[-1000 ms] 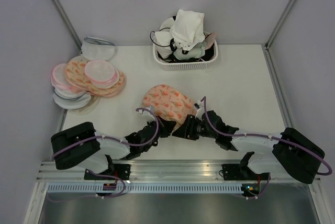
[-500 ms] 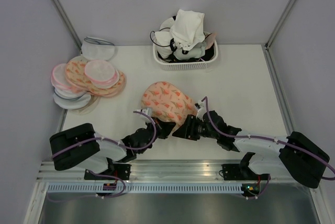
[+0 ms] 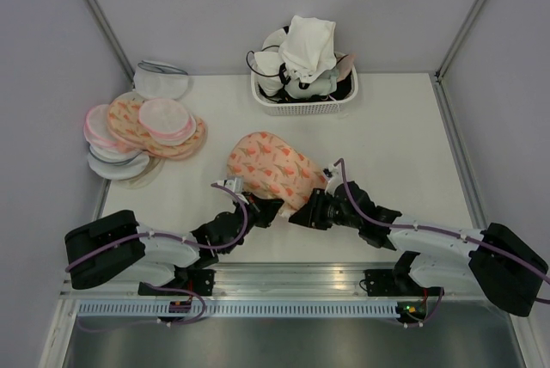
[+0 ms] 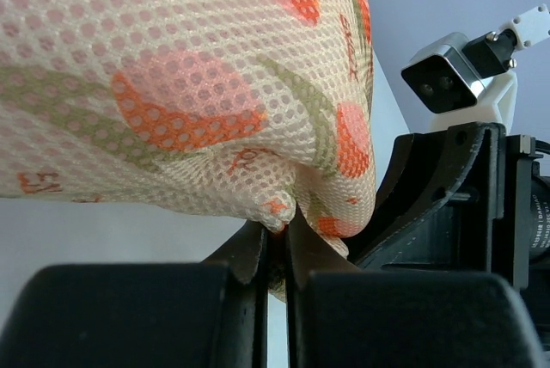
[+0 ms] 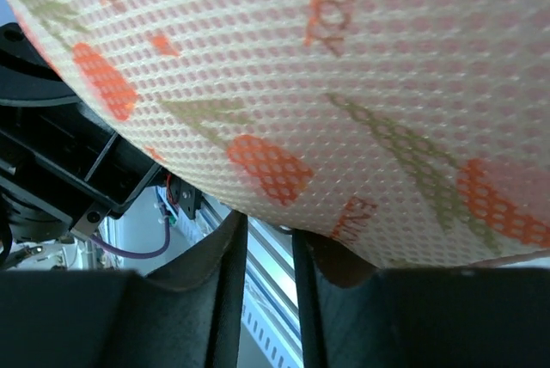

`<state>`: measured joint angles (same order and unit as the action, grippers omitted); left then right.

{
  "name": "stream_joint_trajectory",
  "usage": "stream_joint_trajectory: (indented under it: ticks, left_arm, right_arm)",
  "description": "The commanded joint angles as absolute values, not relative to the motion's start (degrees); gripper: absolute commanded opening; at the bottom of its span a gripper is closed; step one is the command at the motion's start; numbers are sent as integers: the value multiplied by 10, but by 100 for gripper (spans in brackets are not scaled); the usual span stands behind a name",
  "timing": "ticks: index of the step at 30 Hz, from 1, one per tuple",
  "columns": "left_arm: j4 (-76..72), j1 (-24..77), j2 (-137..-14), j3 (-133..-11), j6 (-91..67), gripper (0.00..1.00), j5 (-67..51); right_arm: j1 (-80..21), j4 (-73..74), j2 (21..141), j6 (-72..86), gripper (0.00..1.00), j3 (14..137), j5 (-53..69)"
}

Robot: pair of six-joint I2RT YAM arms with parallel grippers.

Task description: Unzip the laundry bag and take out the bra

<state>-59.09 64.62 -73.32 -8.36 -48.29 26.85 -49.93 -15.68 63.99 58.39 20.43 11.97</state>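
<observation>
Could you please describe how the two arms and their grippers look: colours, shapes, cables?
The left arm and the right arm look alike: white middle links between bulky black housings, with a purple cable looping along each. The left gripper and the right gripper have flat, matte black fingers.

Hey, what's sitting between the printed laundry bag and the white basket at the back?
Nothing. In the top view, only bare table separates the laundry bag from the basket.
</observation>
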Motion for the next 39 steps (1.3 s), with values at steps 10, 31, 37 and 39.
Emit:
stream_joint_trajectory:
  ticks: [10,31,37,39]
  left_arm:
    - [-619,652,-730,-93,-497,2,280]
    - [-403,507,-628,-139,-603,2,198]
    - [-305,461,-588,-162,-552,2,25]
    - [-262,445,-564,-178,-519,2,-43]
  right_arm:
    - [-496,-183,656,572,1,210,105]
    - [-495,-91,688,518,0,227,101]
    - [-496,58,645,476,0,277,-27]
    - [-496,112,626,465,1,300,-63]
